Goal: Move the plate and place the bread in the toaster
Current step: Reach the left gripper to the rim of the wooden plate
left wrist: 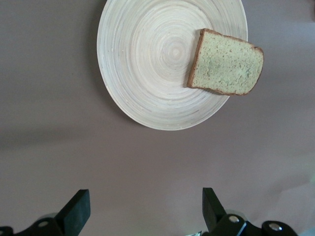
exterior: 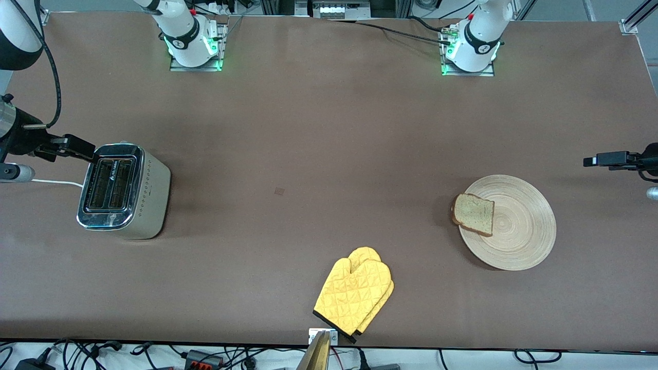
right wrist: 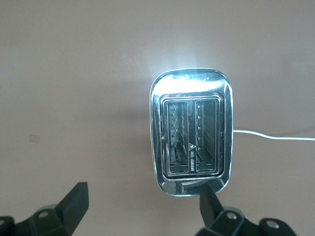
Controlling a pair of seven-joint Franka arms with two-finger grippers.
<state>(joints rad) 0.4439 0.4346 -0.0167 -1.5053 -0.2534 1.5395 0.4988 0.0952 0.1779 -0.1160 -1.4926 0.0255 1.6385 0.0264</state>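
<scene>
Toaster (exterior: pixel 123 191) sits at the right arm's end of the table, slots up and empty, with the right gripper (right wrist: pixel 142 206) hanging spread and empty at its outer end; plate (exterior: pixel 514 222) lies well apart at the left arm's end, oven mitt (exterior: pixel 354 295) between them, nearer the camera. Bread (exterior: pixel 474 214) lies flat, overhanging the plate's toaster-side rim. Left gripper (left wrist: pixel 146 210) hangs spread and empty just past the plate's outer edge, bread on the opposite rim, so the left arm is much nearer both.
</scene>
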